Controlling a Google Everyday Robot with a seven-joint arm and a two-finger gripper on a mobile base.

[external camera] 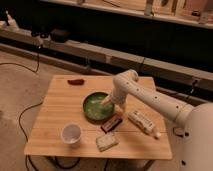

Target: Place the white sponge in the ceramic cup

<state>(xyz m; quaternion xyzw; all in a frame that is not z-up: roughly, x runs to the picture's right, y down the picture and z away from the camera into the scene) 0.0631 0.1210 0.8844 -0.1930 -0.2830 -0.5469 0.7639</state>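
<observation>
The white sponge [107, 142] lies flat on the wooden table [60, 107] near the front edge, right of the ceramic cup [71, 134]. The cup stands upright and looks empty at the front left. My gripper [105, 102] hangs over the right side of the green bowl [96, 106], behind the sponge and well right of the cup. The white arm reaches in from the right.
A dark brown bar [111, 123] lies between the bowl and the sponge. A long white packet [142, 122] lies to the right of it. A small red-brown object [76, 81] sits at the back left. Cables run on the floor to the left.
</observation>
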